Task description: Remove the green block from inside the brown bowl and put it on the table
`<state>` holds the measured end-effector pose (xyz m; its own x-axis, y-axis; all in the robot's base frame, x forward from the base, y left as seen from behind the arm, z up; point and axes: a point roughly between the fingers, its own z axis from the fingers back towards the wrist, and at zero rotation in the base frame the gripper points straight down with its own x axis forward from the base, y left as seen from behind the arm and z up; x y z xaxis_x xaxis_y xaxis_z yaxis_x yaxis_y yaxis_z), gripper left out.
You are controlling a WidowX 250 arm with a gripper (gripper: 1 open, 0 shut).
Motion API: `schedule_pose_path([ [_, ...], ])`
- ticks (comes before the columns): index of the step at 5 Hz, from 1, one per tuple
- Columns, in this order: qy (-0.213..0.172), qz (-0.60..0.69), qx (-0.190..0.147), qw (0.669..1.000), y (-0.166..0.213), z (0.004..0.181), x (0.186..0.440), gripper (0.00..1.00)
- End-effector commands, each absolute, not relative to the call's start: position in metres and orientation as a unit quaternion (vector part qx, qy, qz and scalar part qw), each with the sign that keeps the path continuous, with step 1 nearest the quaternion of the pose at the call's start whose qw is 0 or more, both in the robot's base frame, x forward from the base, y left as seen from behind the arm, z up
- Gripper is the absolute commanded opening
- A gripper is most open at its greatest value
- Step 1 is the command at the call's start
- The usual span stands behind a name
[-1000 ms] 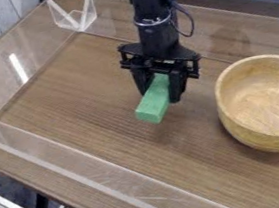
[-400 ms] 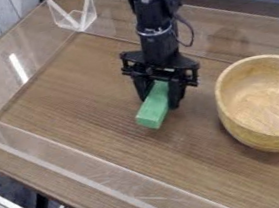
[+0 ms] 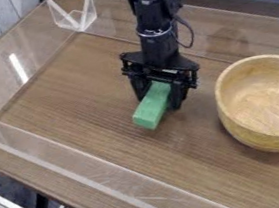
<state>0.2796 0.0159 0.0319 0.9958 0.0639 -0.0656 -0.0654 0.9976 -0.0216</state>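
The green block (image 3: 152, 108) lies on the table (image 3: 75, 107), left of the brown bowl (image 3: 267, 102), and its near end rests on the wood. My gripper (image 3: 164, 87) points straight down over the block's far end. Its black fingers (image 3: 138, 84) stand on either side of the block and look closed, still pinching it. The far end of the block is partly hidden behind the fingers. The bowl is empty and stands apart from both gripper and block.
Low clear acrylic walls (image 3: 58, 166) border the table on all sides. A clear angled bracket (image 3: 75, 14) stands at the back left corner. Bare wood spreads to the left of the block and in front of it.
The gripper came down slightly with the block. The block's near end then settled onto the table and shifted a little to the left.
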Motion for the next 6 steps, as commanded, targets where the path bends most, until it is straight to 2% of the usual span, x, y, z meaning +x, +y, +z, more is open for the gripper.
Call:
schedule_pose_path([
  [1,0.011,0.034,-0.012,0.999,0.017,0.047,0.286,1.00],
  [4,-0.041,0.017,-0.023,0.999,0.004,0.116,0.276,1.00],
  [6,-0.027,-0.014,-0.013,0.999,-0.003,0.099,0.261,1.00],
])
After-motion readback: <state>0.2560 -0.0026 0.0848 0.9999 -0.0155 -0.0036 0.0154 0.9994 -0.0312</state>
